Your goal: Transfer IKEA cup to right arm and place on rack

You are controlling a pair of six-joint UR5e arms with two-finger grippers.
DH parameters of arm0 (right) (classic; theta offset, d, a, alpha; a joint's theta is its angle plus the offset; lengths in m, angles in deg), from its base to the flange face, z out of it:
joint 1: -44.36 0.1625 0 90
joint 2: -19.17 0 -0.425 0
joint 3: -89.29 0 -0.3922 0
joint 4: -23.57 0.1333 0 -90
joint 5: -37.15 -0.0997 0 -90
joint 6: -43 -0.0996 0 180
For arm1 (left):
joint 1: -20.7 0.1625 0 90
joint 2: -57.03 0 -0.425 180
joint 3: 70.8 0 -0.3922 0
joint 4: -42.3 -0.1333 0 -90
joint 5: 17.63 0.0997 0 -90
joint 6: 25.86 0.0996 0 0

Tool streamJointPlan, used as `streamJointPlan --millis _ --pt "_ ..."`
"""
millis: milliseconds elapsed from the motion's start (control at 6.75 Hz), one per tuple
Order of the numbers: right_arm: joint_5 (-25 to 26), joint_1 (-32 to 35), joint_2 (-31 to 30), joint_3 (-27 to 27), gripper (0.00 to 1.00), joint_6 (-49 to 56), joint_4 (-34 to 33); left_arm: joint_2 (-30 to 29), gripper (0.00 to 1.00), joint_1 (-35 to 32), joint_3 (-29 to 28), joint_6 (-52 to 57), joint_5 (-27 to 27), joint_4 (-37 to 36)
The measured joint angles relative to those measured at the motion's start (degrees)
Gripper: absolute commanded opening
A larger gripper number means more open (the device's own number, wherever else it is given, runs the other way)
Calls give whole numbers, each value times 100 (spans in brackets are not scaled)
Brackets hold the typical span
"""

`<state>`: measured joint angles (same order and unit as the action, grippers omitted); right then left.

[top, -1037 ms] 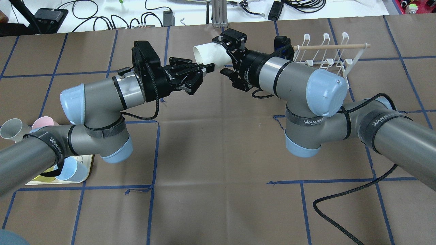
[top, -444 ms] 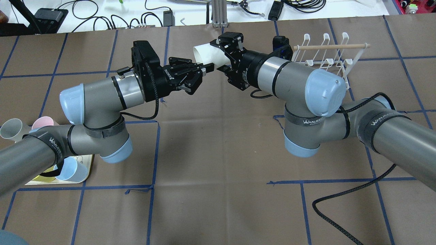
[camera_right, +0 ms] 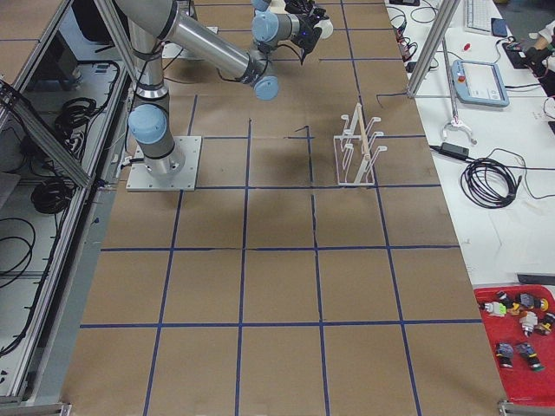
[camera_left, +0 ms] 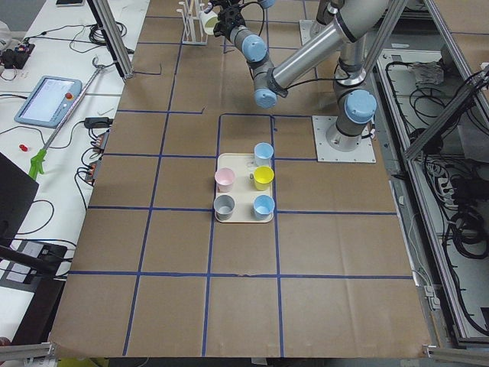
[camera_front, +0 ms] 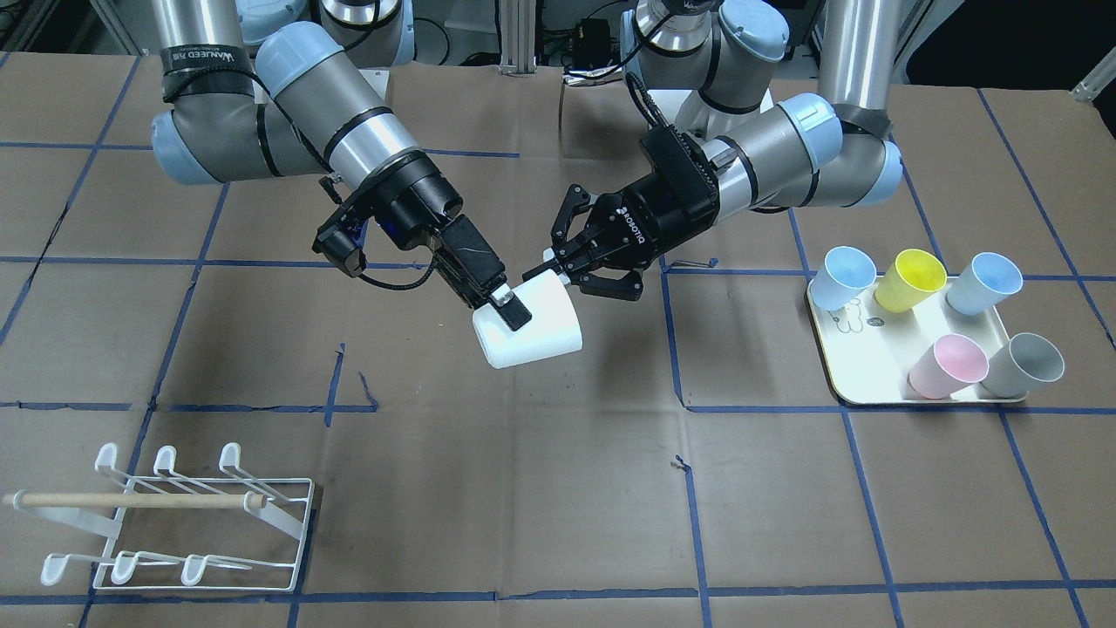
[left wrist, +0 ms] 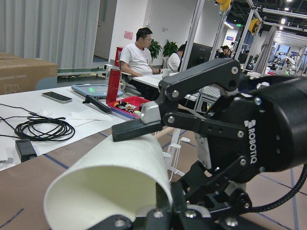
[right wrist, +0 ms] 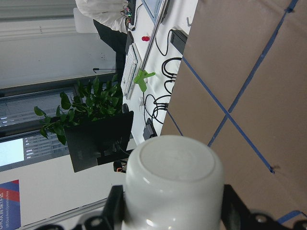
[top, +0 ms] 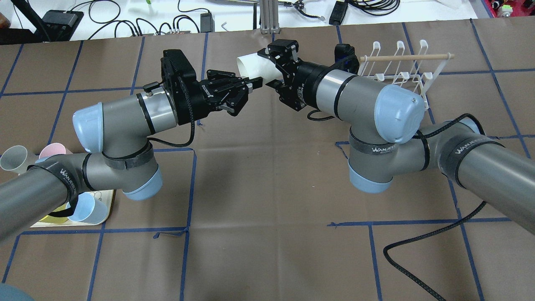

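1. The right fingers (camera_front: 510, 310) are clamped across the white cup (camera_front: 536, 336), which is held sideways above the table (camera_front: 523, 488).
2. The left fingers (camera_front: 567, 253) pinch the cup's rim.
3. The rack (camera_front: 200, 523) stands well apart.

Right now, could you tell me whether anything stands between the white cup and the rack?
Nothing visible does: only brown table surface lies between the cup and the rack. The left pincer does grip the cup's rim, though, so it must release first.
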<state>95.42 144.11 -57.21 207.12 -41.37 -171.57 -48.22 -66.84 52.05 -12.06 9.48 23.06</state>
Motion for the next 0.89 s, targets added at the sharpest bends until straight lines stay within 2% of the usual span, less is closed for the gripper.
streamJointPlan --millis 148,296,444,889 --pt "-6 4 0 3 44 1 3 4 80 1 -28 2 78 -3" --pt "-5 1 0 3 41 0 2 -2 86 1 -42 -27 186 -9" --pt "-2 0 0 3 40 0 4 1 90 1 -47 -120 233 -15" --pt "12 -20 -1 -3 35 20 5 134 92 204 22 -245 217 -183"
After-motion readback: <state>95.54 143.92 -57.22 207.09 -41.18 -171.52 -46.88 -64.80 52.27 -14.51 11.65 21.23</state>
